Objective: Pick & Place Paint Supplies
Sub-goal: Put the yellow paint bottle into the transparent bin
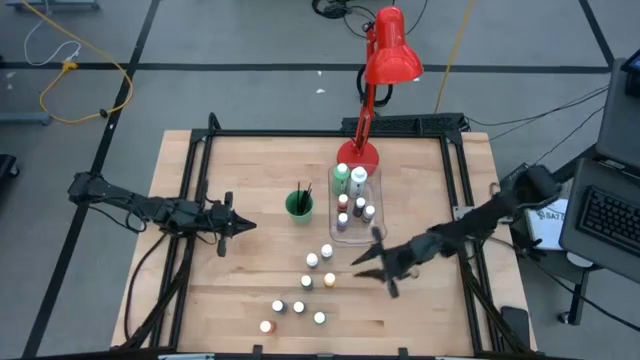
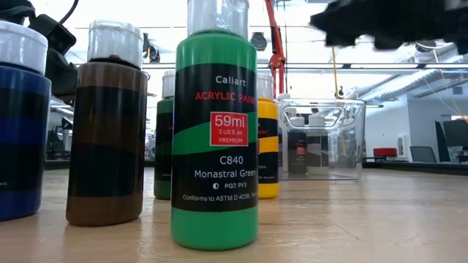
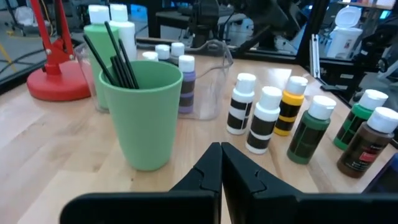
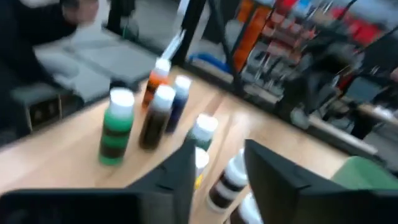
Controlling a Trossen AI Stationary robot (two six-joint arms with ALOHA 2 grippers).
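Showing in the high and left wrist views, brushes (image 3: 115, 53) fill the green cup (image 3: 143, 112).

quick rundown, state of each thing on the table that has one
green cup: upright, brushes standing in it
clear bin: holds several bottles
loose bottles: upright on the table, capped
left tool: shut, empty
right tool: open, empty, above the loose bottles

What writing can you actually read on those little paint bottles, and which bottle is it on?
All on the green bottle nearest the low camera:
"Caliart"
"ACRYLIC PAI…", cut off at the bottle's curve
"59ml"
"PREMIUM"
"C840"
"Monastral Green"
"PG7, PV3"
"Conforms to ASTM D-4236"
The other bottles' labels are too small or blurred to read.
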